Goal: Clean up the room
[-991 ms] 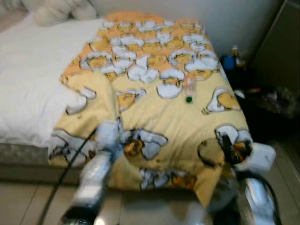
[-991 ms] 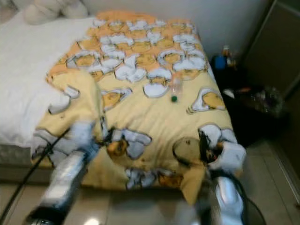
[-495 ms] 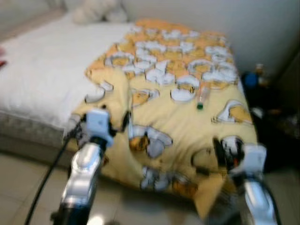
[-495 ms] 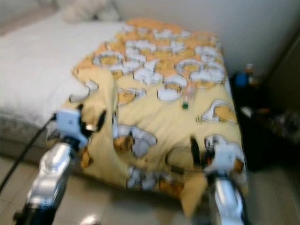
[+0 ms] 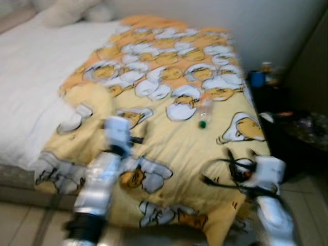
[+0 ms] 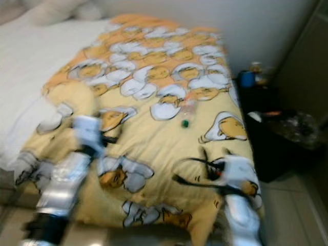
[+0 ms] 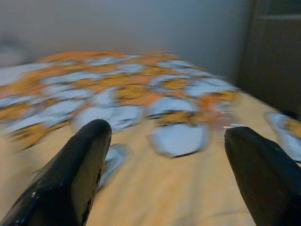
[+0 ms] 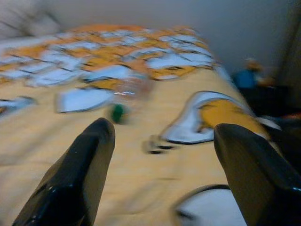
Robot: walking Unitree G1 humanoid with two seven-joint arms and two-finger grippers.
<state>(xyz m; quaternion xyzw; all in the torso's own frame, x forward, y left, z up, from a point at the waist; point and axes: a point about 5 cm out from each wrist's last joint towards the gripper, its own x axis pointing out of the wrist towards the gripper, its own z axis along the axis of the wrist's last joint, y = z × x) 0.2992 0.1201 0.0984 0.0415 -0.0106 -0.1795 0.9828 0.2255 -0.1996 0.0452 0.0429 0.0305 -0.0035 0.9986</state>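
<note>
A yellow blanket printed with white and orange egg figures covers the right half of the bed. On it lies a clear plastic bottle with a green cap, also blurred in the right wrist view as the bottle. My left gripper is open over the blanket's near left part, at the end of the silver left arm. My right gripper is open above the blanket's near right corner, short of the bottle. In the left eye view the right gripper points forward. All frames are blurred.
A white sheet covers the bed's left half, with pillows at its head. A dark bedside stand at the right carries a blue cup and clutter. Tiled floor runs along the bed's foot.
The head view has swung and the whole picture shifted. My left arm now reaches further in over the blanket. My right gripper's fingers point forward over the blanket.
</note>
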